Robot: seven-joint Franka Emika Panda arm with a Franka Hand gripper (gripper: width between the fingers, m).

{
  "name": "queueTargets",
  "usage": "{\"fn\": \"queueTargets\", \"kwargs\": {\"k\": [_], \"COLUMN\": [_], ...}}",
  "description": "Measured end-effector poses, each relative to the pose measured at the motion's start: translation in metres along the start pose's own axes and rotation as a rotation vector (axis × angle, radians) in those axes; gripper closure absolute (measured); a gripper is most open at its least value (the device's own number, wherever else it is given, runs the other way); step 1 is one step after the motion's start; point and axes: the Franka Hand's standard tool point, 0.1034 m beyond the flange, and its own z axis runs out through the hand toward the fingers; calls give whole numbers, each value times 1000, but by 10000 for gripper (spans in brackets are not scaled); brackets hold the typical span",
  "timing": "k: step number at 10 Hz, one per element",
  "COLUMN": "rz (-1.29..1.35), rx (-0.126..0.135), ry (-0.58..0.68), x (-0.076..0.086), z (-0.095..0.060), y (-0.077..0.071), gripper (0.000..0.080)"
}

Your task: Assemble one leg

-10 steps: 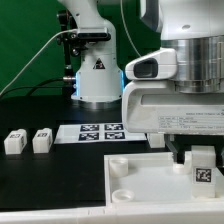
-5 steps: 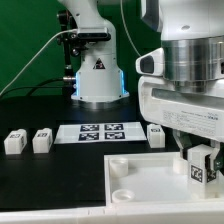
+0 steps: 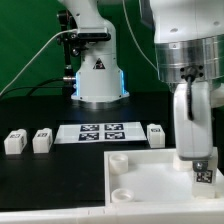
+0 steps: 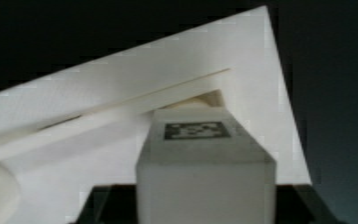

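Gripping the leg [image 3: 202, 174], a small white block with a tagged face, the pincer [image 3: 201, 168] has turned since a second ago, so its narrow side now shows; leg stands in the white panel [image 3: 140, 172] by its near right corner; likely screwing it in; three spare legs [image 3: 14, 142] wait on the bench [image 3: 40, 110].

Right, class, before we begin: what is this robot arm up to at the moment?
The gripper holds one leg, a small white block with a marker tag, in the large white panel near the exterior view's right. Three more legs lie loose on the black table, beside the marker board. Whether the held leg is screwed in all the way cannot be told.
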Motion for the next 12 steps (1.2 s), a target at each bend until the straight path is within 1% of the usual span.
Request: {"fn": "queueTargets", "kwargs": {"k": [4,5,6,7,8,9,10,12], "rz": [17,0,-2,-4,-13,-21,-24,-25], "rx": [0,0,0,4,24,28,35,40], "ry": [12,12,12,11,3,-3,-11,-15], "x": [2,2,2,0,-5,-9,-12,-14], "z": [0,0,0,-1,-5,-10,-17,-18], "y": [0,1,1,1,7,15,16,15], "gripper": [502,406,226,226,167,167,153,151]}}
